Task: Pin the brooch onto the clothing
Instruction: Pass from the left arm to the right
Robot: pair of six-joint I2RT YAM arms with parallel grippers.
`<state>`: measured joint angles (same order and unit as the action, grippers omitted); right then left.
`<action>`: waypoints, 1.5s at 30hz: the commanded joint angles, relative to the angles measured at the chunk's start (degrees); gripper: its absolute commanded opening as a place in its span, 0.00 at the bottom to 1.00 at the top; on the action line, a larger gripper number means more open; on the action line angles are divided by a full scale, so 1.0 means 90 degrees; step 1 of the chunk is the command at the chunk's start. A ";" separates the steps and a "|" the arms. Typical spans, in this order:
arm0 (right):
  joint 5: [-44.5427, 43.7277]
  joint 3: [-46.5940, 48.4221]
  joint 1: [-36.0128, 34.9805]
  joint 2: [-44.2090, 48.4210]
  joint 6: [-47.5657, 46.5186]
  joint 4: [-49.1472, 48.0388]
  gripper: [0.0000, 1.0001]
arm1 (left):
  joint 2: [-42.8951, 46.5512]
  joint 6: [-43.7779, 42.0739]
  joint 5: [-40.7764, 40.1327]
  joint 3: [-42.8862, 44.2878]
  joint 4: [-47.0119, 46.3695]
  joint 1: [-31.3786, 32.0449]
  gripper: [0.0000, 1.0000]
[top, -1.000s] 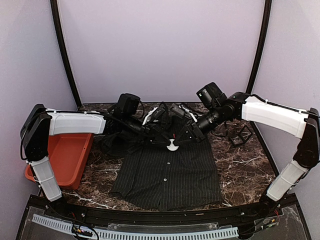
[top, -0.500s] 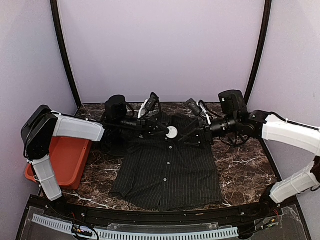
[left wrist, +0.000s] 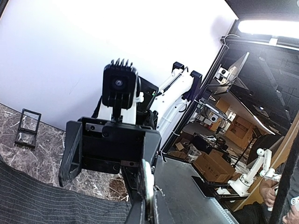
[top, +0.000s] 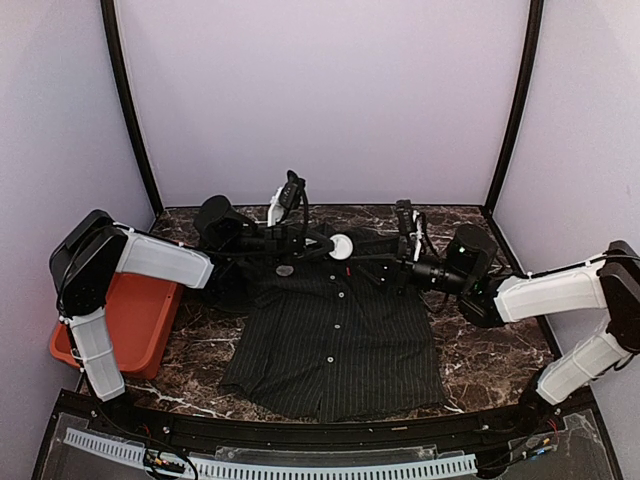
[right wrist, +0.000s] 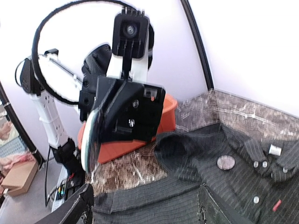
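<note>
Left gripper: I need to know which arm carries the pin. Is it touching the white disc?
Touching. The left wrist view shows the white disc edge-on, pinched between the shut fingers of the left gripper.

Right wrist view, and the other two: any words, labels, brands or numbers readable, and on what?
No text can be read in any view.
The white collar label on the pinstriped shirt: too small to read.
The red chest tag: too small to read.
The white round brooch: face looks plain.
The cardboard box: no print legible.
</note>
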<state>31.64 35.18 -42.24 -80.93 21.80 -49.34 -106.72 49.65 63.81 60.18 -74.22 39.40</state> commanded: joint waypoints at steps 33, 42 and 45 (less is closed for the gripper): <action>0.0216 0.0557 -0.0238 -0.0982 0.0913 -0.1775 0.38 | 0.0187 -0.0138 0.0028 -0.0112 -0.0128 -0.0002 0.01; 0.0311 0.0432 -0.0238 -0.0929 0.0976 -0.1762 0.30 | 0.0188 -0.0126 0.0007 -0.0114 -0.0143 -0.0022 0.01; 0.0367 0.0446 -0.0233 -0.0928 0.0986 -0.1718 0.27 | 0.0183 -0.0131 0.0008 -0.0113 -0.0147 -0.0031 0.01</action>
<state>34.15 40.03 -44.07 -89.89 30.59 -65.82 -106.72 49.10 63.18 59.79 -73.95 39.38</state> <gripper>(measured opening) 0.280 0.036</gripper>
